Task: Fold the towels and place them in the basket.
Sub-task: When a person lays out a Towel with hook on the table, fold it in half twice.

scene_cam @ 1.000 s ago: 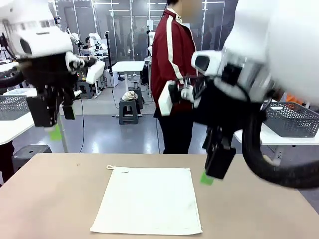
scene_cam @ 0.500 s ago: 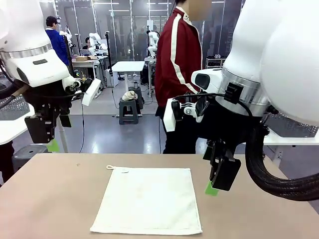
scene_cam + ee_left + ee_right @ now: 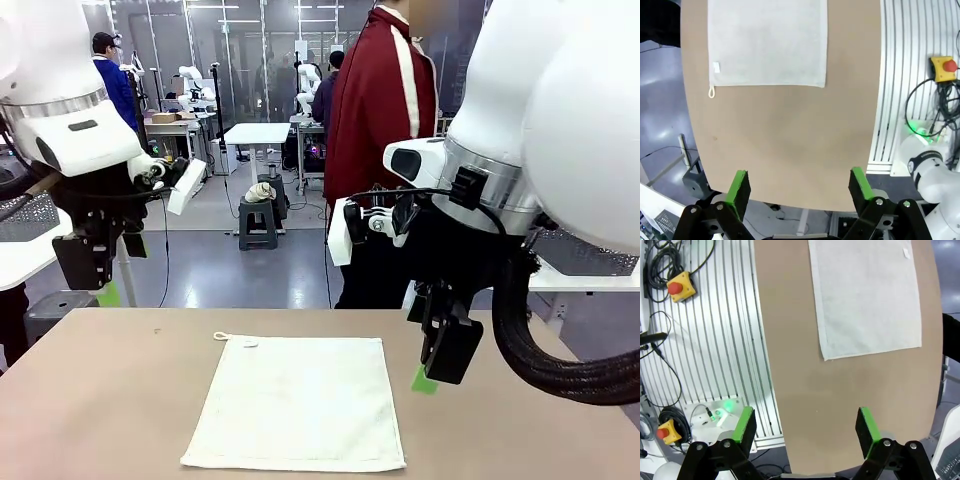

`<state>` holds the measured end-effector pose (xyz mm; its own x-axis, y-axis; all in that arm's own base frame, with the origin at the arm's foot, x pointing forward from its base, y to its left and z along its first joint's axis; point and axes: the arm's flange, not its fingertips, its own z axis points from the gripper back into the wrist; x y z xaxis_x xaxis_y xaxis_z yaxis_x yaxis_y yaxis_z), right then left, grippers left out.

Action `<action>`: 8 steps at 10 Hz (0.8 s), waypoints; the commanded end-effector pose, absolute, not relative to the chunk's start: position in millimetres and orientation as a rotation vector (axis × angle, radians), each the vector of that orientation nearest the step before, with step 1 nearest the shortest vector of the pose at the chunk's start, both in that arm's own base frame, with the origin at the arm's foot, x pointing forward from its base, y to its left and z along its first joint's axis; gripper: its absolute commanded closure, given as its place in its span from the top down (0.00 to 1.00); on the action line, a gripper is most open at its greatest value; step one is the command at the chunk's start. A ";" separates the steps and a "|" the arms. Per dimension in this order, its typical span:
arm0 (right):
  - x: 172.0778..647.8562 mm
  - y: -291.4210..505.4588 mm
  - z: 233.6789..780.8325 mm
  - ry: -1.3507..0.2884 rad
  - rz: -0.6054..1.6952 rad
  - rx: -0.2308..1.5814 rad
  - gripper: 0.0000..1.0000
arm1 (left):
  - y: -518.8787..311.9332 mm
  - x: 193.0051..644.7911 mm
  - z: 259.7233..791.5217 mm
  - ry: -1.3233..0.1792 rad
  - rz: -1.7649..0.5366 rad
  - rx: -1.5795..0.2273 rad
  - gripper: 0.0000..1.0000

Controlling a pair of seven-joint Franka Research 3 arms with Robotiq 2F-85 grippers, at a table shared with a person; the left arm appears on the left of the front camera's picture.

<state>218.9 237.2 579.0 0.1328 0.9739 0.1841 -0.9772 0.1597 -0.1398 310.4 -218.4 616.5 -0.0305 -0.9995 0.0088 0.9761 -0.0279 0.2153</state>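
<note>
Cream-white terry towel (image 3: 298, 402) flat, unfolded on table (image 3: 100, 400); hanging loop at corner.

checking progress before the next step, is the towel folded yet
No, the towel lies spread out flat on the table, with its loop showing at a far corner.

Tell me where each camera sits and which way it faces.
Front: fixed on the robot's side, facing across the table at the person; left pincer and right pincer hang open.
Left wrist: on the left arm, looking down at the cream towel; own fingers at bottom edge.
Right wrist: likewise from the right arm; own fingers at bottom.
Shared: all show the towel lying flat.
</note>
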 end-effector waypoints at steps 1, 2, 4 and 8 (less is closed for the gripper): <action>224.9 234.3 552.8 -0.251 1.456 0.042 1.00 | -228.6 285.5 583.1 -0.222 -1.601 0.139 1.00; 228.5 233.8 538.8 -0.247 1.463 0.050 1.00 | -235.8 275.7 565.2 -0.216 -1.616 0.129 1.00; 234.8 233.4 506.8 -0.223 1.481 0.073 1.00 | -251.9 258.8 525.6 -0.202 -1.634 0.100 1.00; 257.1 231.1 432.6 -0.172 1.529 0.129 1.00 | -257.1 264.2 440.3 -0.145 -1.593 -0.004 1.00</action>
